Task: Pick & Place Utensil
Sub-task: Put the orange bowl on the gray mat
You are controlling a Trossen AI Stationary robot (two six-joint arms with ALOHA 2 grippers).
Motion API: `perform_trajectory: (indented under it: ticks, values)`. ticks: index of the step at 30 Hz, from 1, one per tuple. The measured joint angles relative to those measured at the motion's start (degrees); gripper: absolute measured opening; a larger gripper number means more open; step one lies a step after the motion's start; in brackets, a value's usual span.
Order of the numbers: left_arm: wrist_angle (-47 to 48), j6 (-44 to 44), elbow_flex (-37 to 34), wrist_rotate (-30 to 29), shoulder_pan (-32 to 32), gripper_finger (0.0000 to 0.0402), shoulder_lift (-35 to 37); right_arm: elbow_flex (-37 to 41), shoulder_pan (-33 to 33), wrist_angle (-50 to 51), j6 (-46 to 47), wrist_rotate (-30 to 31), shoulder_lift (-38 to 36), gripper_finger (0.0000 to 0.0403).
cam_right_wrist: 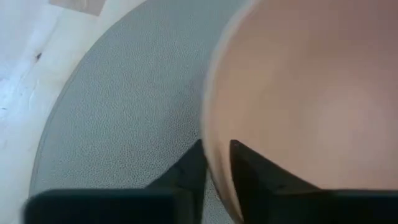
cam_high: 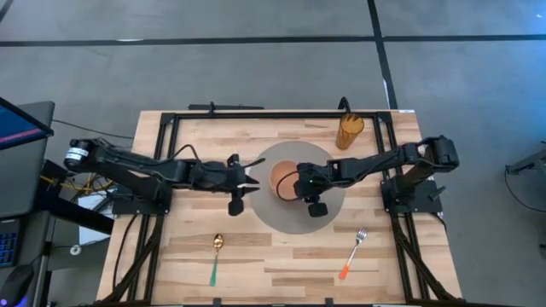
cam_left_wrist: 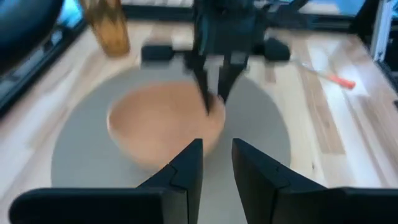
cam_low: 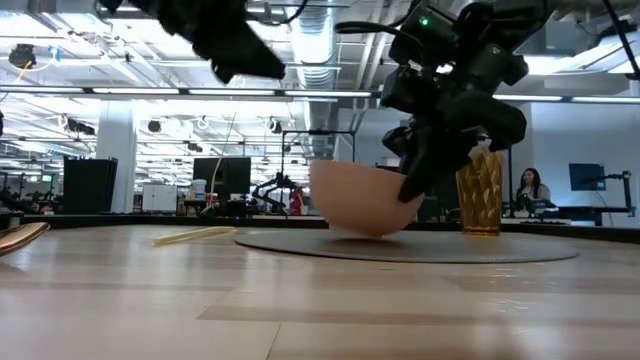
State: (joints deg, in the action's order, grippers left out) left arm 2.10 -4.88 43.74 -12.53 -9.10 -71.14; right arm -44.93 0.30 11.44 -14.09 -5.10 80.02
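- light wooden table (cam_high: 281,264) – carries everything
- round grey mat (cam_high: 328,217) at its centre
- amber cup (cam_high: 349,130) at the far edge
- green-handled spoon (cam_high: 216,256), near edge
- orange-handled fork (cam_high: 351,253), near edge

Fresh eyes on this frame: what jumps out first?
The peach bowl at the centre of the round grey mat, with the right end effector pinching its rim, one finger inside and one outside. The left end effector hovers open at the mat's left edge, pointing at the bowl. The spoon and fork lie untouched near the table's front edge, and an amber cup stands behind the mat.
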Motion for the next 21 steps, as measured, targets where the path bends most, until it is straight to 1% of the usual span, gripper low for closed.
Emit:
perform_trajectory:
  ticks: [2, 4, 9, 13, 18, 21]
  values:
    - [-0.02, -1.97, -1.51, 0.27, -0.13, 0.0087, 0.57, -0.04, 0.00, -0.40, -0.02, 0.00, -0.52, 0.0022]
    - [-0.07, -4.25, -2.67, 0.68, -0.28, 0.0087, 1.38, -0.12, 0.00, -0.43, -0.42, 0.31, -1.82, 0.0009]
    - [-0.17, -7.76, -4.50, 0.76, -0.50, 0.0087, 3.09, -0.13, 0.93, 1.02, 2.41, 0.63, -5.62, 0.0018]
    - [-0.28, -7.83, -5.00, 0.64, -0.50, 0.0087, 4.11, -0.13, 2.81, 3.75, 2.58, 0.75, -8.02, 0.0005]
    - [-0.40, -7.83, -5.02, 0.54, -0.50, 0.0087, 4.33, -0.13, 5.29, 6.30, 2.87, 5.46, -7.71, 0.0011]
    - [-0.36, -7.83, -5.02, 0.56, -0.50, 0.0087, 4.29, -0.13, 5.49, 7.66, 3.04, 5.55, -6.73, 0.0006]
